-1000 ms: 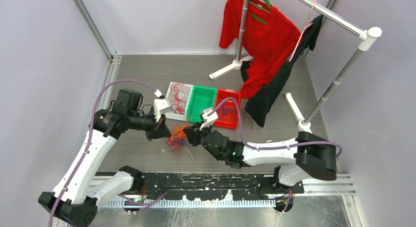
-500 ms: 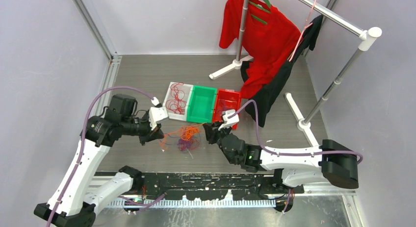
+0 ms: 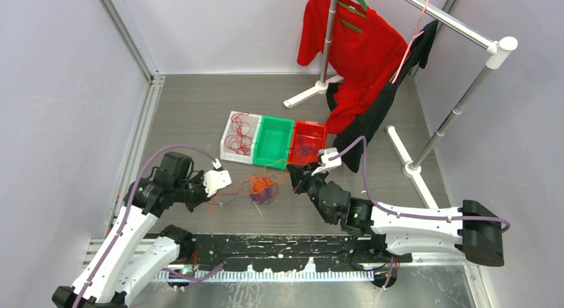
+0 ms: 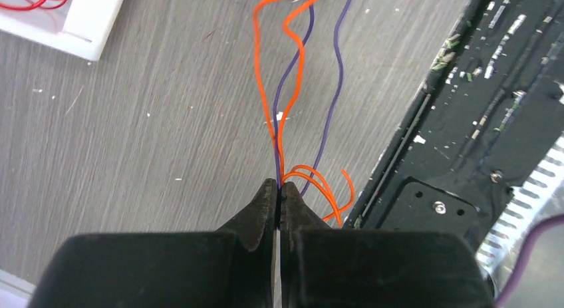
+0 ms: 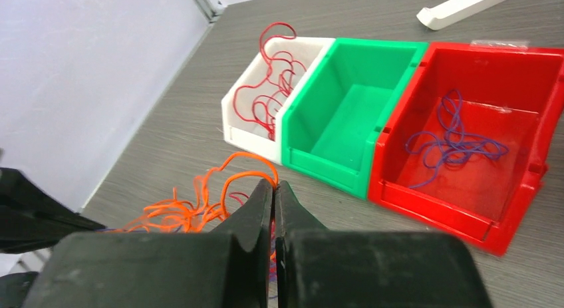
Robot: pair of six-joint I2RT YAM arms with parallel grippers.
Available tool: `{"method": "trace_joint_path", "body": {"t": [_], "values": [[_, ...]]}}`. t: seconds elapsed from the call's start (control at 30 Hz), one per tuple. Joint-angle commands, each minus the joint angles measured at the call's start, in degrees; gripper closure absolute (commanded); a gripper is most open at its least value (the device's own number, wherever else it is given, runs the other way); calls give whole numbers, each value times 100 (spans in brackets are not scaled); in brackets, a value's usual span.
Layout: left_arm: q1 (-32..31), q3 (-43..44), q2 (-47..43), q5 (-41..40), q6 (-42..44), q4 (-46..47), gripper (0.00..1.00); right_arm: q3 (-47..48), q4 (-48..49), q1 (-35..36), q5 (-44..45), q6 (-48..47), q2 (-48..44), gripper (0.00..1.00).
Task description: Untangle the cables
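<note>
We are keeping the left tool [image 4: 278, 188] clamped on orange and purple strands, while the right tool [image 5: 273, 187] is closing fully, seemingly on an orange loop. Both have been drawing apart, so the cables [image 3: 263, 189] are spreading across the desk [image 3: 193, 108] at lower centre, just below the storage bins [image 3: 274, 142], loosening but not yet separated.

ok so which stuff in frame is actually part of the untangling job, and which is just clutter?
Job:
- cables, pinched by the left gripper and, it seems, the right gripper
- white bin, green bin, red bin, likely for sorted strands

Lying about:
- red garment
- black garment
- clothes rack
</note>
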Motion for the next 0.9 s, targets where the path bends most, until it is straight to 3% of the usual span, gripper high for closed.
{"method": "trace_joint_path", "body": {"t": [0.0,0.03,0.1,0.13,0.23,0.33,0.47,0.63,0.87], "values": [[-8,-237,-321,-389,-300,913,98,408,62,-62,-410,126,-390,97],[-9,-229,-299,-325,-283,862,88,494,-94,-67,-555,119,-429,97],[-8,-66,-208,40,-175,492,41,599,-156,-65,-941,96,-416,97],[-5,65,-170,243,-229,342,24,670,-192,-71,-1219,81,-345,97],[-13,612,-89,1167,-467,-190,3,974,-380,-64,-1747,95,-13,97],[-14,1252,71,1912,-770,-291,1,1212,-249,-65,-2260,99,304,96],[-8,1845,522,2140,-1474,292,2,1621,-226,-65,-3107,14,691,92],[-9,1952,842,2488,-1411,456,12,1839,-195,-67,-3544,49,918,89],[-14,1403,700,2748,-1451,1159,34,1907,3,-65,-3884,193,1092,89]]}}
